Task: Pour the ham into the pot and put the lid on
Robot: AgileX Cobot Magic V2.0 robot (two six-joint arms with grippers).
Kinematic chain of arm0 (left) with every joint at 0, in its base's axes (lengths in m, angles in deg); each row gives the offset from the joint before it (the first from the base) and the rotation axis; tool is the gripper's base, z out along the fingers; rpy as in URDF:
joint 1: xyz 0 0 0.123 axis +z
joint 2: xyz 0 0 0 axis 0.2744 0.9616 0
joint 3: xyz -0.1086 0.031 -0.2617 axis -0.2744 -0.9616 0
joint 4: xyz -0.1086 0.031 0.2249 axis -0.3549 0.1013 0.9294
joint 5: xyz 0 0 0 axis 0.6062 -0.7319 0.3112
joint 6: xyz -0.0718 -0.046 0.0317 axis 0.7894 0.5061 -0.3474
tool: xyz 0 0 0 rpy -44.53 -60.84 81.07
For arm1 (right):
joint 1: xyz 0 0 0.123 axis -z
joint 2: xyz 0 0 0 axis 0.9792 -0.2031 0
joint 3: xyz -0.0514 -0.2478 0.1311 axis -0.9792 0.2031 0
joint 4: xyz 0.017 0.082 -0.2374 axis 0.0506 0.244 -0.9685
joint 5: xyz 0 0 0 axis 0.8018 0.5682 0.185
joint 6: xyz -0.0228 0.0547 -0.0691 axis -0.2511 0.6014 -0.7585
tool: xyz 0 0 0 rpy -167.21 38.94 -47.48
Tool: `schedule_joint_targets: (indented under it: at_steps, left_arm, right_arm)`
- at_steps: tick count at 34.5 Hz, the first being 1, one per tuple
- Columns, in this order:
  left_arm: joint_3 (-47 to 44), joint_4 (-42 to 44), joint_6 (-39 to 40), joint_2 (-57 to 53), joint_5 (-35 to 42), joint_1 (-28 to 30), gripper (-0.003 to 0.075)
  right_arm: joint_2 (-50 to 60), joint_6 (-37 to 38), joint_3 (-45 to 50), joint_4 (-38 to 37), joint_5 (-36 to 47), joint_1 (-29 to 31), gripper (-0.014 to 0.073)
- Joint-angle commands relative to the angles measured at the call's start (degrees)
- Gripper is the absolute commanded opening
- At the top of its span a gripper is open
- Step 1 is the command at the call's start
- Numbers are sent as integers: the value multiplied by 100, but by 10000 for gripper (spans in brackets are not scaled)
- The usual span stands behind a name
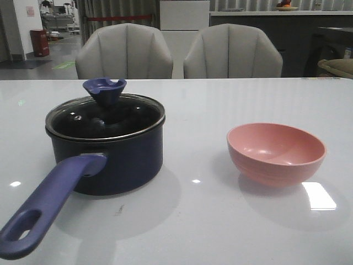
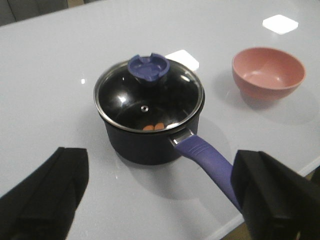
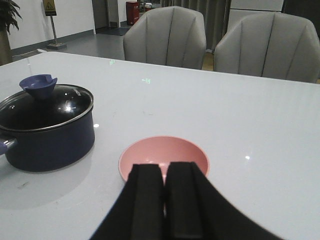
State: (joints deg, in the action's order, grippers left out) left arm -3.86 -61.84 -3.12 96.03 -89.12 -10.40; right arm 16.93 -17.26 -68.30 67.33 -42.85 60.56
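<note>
Your left gripper [image 2: 160, 200] is spread wide, holding nothing, above the pot's handle [image 2: 207, 159]. Your right gripper [image 3: 164, 200] is pressed together, empty, near the pink bowl [image 3: 163, 159]. The lid [image 2: 149, 95] sits on the pot [image 2: 145, 142]; ham [image 2: 154, 127] lies inside. Task looks complete. The bowl appears empty. Chairs [image 1: 124, 52] stand behind the table [image 1: 209, 221]; nothing blocks you.

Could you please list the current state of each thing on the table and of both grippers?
pot: upright on the table, covered.
lid: seated on the pot, knob up.
ham: inside the pot, seen through the glass.
pink bowl: upright, empty, apart from the pot.
left gripper: open, holding nothing, above the pot handle.
right gripper: shut, holding nothing, near the pink bowl.
</note>
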Motion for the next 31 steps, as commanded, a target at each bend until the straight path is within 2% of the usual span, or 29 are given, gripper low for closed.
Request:
schedule_joint_targets:
  at_steps: [1, 9, 12, 16, 17, 20, 25, 31]
  left_arm:
    - [-346, -107, -10, -786, 805, -29, 603]
    - [-1201, -97, -10, -1888, 1455, -29, 587]
    - [-1230, -97, -10, -1969, 1544, -29, 442]
    - [-1230, -97, -10, -1969, 1574, -29, 124]
    - [-1230, -97, -10, -1969, 1573, -29, 96]
    - [-1230, -145, -10, -1969, 1573, -29, 146]
    - [-1230, -145, -10, -1969, 1573, -29, 114]
    - [-1230, -145, -10, -1969, 1573, -29, 113]
  right_arm:
    - [-60, -54, -154, 25, 419, -6, 162]
    - [-60, -54, -154, 25, 419, -6, 162]
    - [-60, -54, -154, 25, 419, -6, 162]
    - [-60, -54, -154, 25, 419, -6, 162]
    - [-60, -54, -154, 25, 419, -6, 162]
    - [-60, -54, -154, 25, 419, -6, 162]
    - [-60, -54, -154, 25, 419, -6, 162]
    - [-60, -54, -154, 25, 419, -6, 162]
